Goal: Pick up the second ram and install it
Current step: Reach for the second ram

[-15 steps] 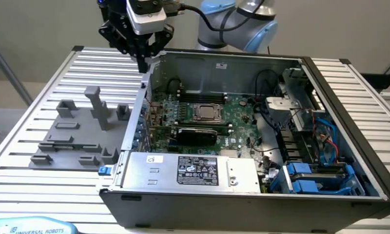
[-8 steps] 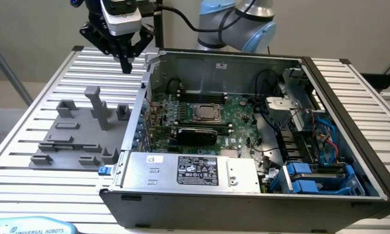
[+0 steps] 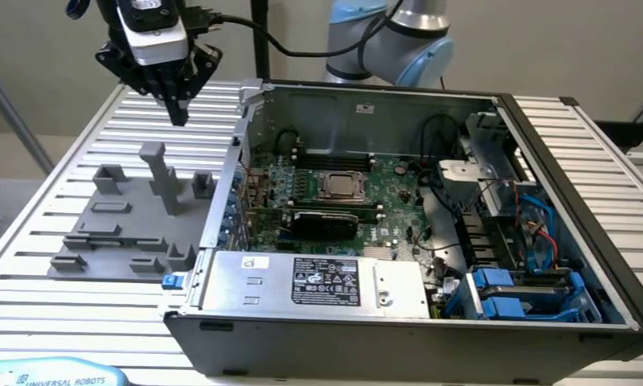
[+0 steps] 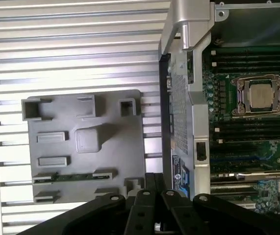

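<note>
At the exterior view's left, the gripper (image 3: 178, 118) hangs above the slatted metal table (image 3: 38, 201). Its fingers are pressed together and there is nothing between them. Under it stands the grey holder (image 3: 137, 221). The second ram (image 4: 73, 177) stands on its long edge in this holder between two small blocks, apart from the gripper. To the right is the open computer case (image 3: 407, 347) with the motherboard (image 3: 399, 211) inside.
</note>
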`<action>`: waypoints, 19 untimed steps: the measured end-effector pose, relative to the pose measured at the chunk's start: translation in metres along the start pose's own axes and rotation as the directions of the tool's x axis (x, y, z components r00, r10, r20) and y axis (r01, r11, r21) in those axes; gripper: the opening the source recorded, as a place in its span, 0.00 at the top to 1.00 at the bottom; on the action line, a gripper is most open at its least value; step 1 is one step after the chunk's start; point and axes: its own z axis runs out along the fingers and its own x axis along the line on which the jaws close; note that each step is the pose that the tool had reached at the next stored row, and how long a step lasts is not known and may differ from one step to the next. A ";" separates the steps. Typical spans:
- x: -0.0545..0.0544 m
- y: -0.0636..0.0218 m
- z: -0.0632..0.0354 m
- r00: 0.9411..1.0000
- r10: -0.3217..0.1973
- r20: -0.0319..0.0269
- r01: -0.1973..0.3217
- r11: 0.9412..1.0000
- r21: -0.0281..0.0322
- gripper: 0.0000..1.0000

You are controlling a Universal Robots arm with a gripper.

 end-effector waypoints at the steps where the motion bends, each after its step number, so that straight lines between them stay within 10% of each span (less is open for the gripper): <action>1: 0.004 -0.0009 0.0008 1.000 0.000 0.000 0.000 1.000 0.000 0.89; 19: 0.085 -0.0187 0.0170 1.000 0.000 -0.001 0.000 1.000 0.000 0.89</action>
